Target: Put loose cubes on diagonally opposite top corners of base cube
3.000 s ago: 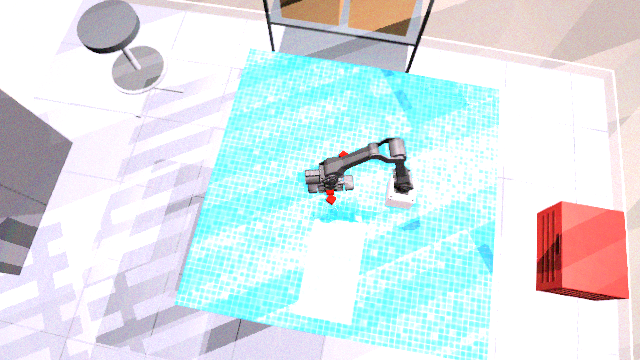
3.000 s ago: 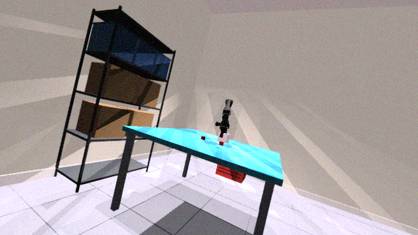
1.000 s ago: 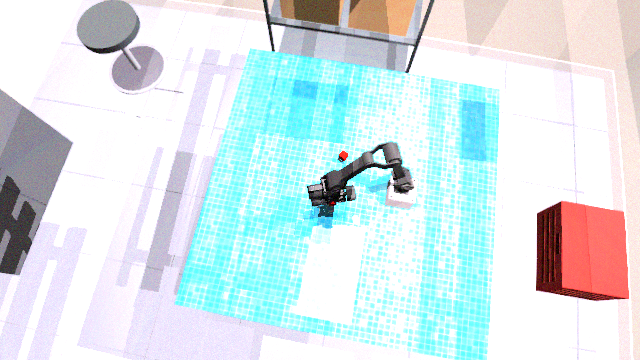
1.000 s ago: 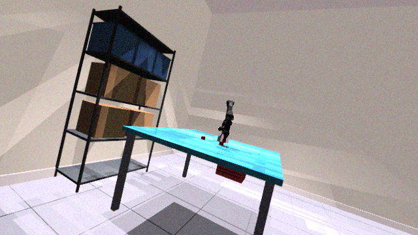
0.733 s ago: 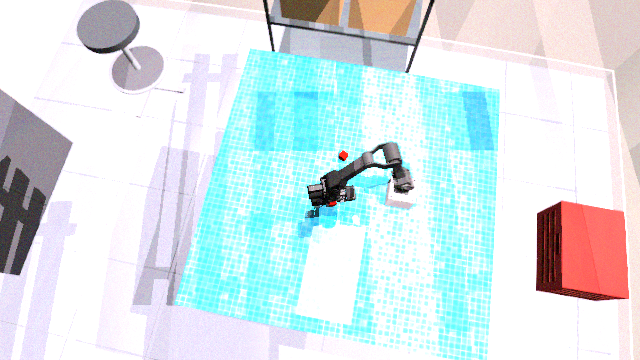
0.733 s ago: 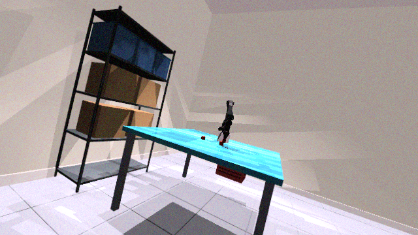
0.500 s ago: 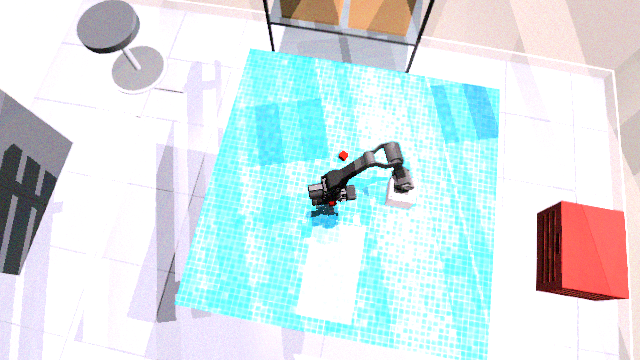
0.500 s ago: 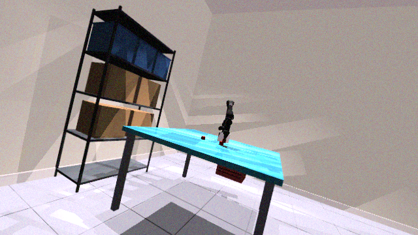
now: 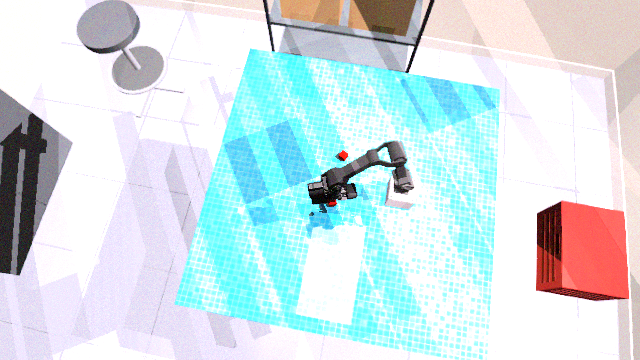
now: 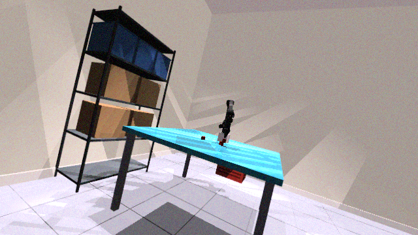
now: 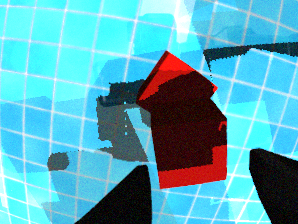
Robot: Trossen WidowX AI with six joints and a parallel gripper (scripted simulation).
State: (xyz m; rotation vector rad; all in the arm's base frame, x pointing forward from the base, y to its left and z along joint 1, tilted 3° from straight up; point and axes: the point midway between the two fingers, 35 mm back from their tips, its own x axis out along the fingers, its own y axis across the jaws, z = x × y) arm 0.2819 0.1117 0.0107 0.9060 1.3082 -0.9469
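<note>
So my gripper (image 9: 332, 199) (image 10: 223, 140) (image 11: 200, 167) is roughly half open, and there's nothing clamped in it. In the wrist view the fingers stand either side of the nearer red cube (image 11: 190, 145), with blue showing between it and each fingertip, so I'm not gripping it. That cube overlaps another red cube (image 11: 172, 72) turned at an angle to it, which pokes out past its far side. Honestly can't tell from here how squarely the two sit or exactly how they touch, and a lot of the nearer one is in dark shadow.

The third red cube (image 9: 342, 155) (image 10: 203, 138) is on its own on the bench (image 9: 430, 300) (image 10: 261, 158), well apart from the pair, so only one loose cube is over by the base one.

My arm (image 9: 365, 162) (image 10: 229, 114) is bent over, wrist end low above the pair. Behind the bench there's a shelf unit (image 9: 270, 35) (image 10: 130, 24) with boxes, plus a red cabinet (image 9: 592, 250) (image 10: 230, 173) off to one side, on the floor
</note>
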